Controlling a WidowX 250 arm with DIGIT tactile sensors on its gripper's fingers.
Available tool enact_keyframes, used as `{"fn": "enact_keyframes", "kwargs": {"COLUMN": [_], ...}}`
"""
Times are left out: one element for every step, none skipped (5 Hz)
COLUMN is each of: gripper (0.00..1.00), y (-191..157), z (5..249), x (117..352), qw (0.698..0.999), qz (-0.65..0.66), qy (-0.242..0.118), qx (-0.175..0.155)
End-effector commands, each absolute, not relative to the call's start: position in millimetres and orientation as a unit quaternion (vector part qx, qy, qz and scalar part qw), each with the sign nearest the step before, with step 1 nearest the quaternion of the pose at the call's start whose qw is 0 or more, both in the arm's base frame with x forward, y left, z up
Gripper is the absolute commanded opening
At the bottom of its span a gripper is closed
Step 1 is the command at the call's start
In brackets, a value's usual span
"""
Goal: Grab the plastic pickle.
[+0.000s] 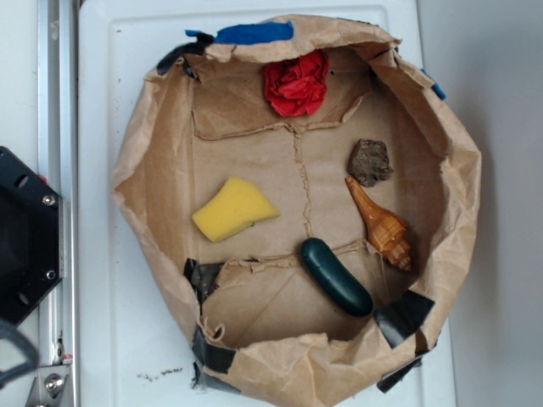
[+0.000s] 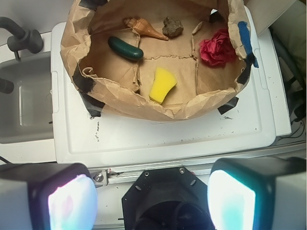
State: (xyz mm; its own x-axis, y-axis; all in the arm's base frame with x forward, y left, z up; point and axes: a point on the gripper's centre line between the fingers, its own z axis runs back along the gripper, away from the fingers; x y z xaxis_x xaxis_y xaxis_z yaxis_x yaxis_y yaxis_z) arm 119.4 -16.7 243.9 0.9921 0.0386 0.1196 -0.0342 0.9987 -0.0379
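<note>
The claw (image 2: 153, 191) hangs spread wide and empty, its two blurred pads at the bottom corners of the wrist view, well short of the paper bag (image 2: 144, 108) that sits on the white table (image 2: 158, 139). Nearest inside the bag's crumpled front rim lies the yellow sponge wedge (image 2: 162, 85), soft and porous. Beyond it, toward the bag's far-left wall, the plastic pickle (image 2: 125, 48) rests flat: a smooth, glossy, dark green oblong with rounded ends and a slight curve. Just past the pickle lies the ridged orange-brown shell (image 2: 142, 28), close by one end, then a rough grey-brown stone (image 2: 172, 28), with crumpled red paper (image 2: 217, 49) off by the bag's right wall. The pickle's slick surface could likely squirt out of a pinch taken off-centre, and a low approach might snag the limp, tall paper rim or nudge the shell.
</note>
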Motion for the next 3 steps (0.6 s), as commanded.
{"fn": "enact_keyframes", "kwargs": {"gripper": [1.0,1.0,1.0], "y": [-17,-24,-32], "z": [244,238,230], "x": [119,151,187], "qw": [0.998,0.997,0.996], "qz": [0.018,0.026,-0.01], "qy": [-0.06,-0.07,-0.087], "qx": [-0.018,-0.011,0.008]}}
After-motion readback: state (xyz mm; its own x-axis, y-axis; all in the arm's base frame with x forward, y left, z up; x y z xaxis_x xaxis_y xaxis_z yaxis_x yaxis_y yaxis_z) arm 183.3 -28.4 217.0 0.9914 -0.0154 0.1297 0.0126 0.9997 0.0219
